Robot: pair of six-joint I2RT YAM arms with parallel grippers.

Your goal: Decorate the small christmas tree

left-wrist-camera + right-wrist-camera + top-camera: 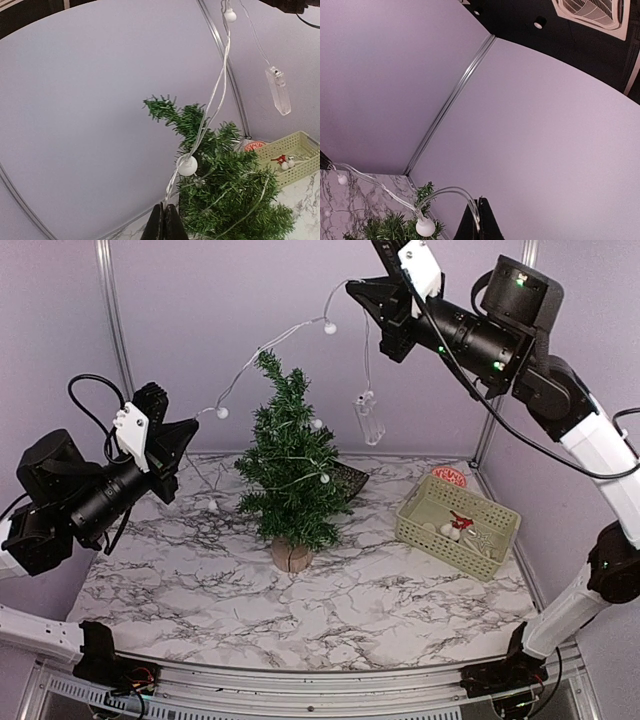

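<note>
flat tabletop [400, 610] in white marble print with grey veins, filling the lower half of the overhead view. behind it, plain lilac wall panels [180, 320] joined by thin metal strips [113, 330]. rounded front edge along the bottom of the frame, bare marble across the lower centre and lower left.

centre of the frame: the small christmas tree [290, 470], upright, bristly dark-green needles, round pale log-slice base [292, 557] flat on the marble. right of centre, apart from the tree: rectangular perforated pale-green basket [455, 525] holding small white and red pieces.

mid-left: left gripper [188, 430], pinched fully together on the light string [280, 340]. top, right of centre: right gripper [355, 292], likewise closed tight on the same thin clear wire, well above the treetop. between them, slanting from upper right down to mid-left just beside the treetop, wire with round white bulbs; more turns lying among the branches. below the upper pincer, dangling free: a clear oblong battery case [368, 420].
</note>
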